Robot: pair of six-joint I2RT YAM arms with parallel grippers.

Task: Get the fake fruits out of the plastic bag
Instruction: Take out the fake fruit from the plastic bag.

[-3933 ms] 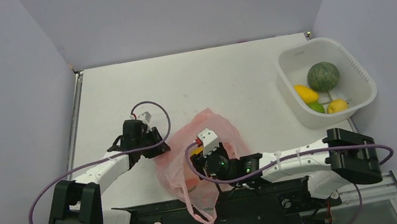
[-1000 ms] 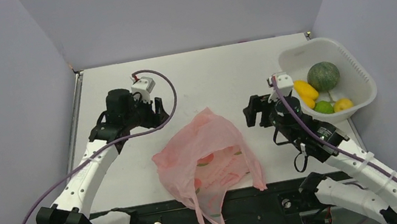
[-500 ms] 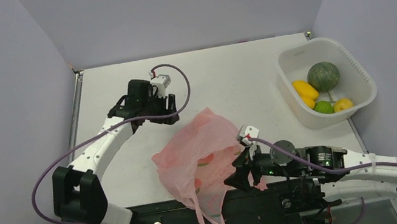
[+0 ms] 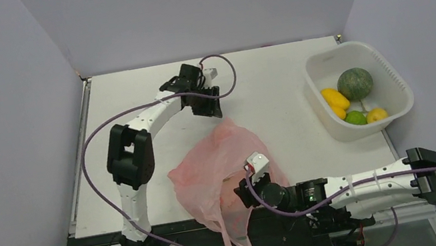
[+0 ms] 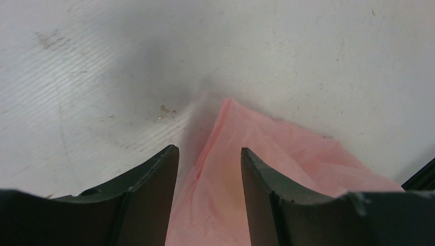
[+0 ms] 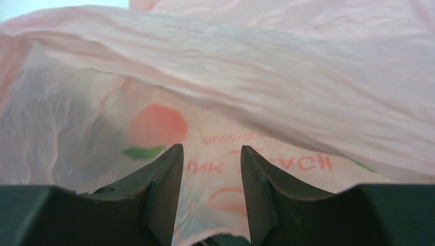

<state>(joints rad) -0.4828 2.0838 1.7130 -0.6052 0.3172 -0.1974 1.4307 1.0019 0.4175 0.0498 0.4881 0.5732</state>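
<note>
Our white desk (image 4: 130,98) carries the pink plastic bag (image 4: 209,165), slumped at the middle of the near edge. A white tub (image 4: 387,62) sits by the right edge.

Half a second ago our left arm hovered nearer the left edge. Now it reaches toward the middle of the far edge. The left fingers (image 5: 149,189) are narrowly parted and straddle the bag's far tip without pinching it.

Our right arm was up beside the tub a second ago and now lies low along the near edge. The right fingers (image 6: 154,200) are also narrowly parted and empty, close against the bag's printed near-right side.

The fake fruits (image 4: 335,99) we can see, yellow and green ones, rest in the tub.

We judge this as a fresh return to the bag, the left to lift the tip and the right to reach in. We cannot tell whether any fruit remains inside.
</note>
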